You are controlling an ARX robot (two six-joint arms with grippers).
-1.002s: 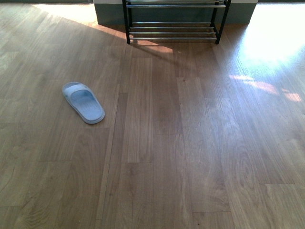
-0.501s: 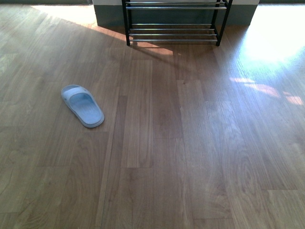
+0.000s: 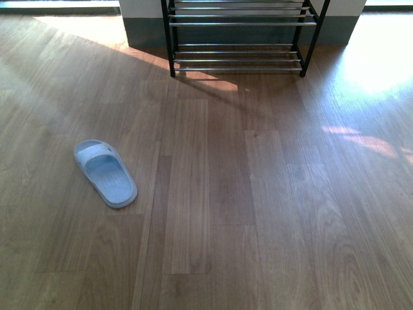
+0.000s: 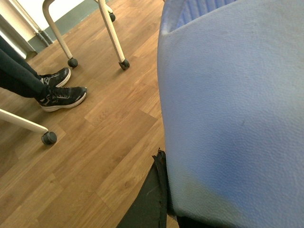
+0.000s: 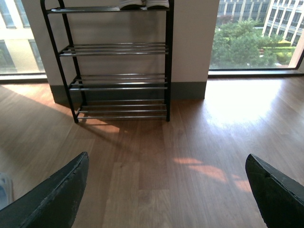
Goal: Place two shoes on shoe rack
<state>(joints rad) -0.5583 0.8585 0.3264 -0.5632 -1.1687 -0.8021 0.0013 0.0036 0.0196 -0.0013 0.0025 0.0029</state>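
One pale blue slide lies on the wooden floor at the left of the front view, its edge also showing in the right wrist view. A second pale blue slide fills the left wrist view, with my left gripper shut on it; only one black finger shows beside it. The black shoe rack stands against the far wall, its chrome tiers bare except for white-soled shoes on the top one. My right gripper hangs open above the floor, facing the rack. Neither arm shows in the front view.
A person's feet in black sneakers and chair legs on castors are on the floor beside the held slide. A grey skirting and white wall back the rack. Windows flank it, and sun patches lie on the floor.
The front view has shifted: the rack now shows more tiers and sits lower in the picture, and the slide on the floor also appears lower and slightly further left.
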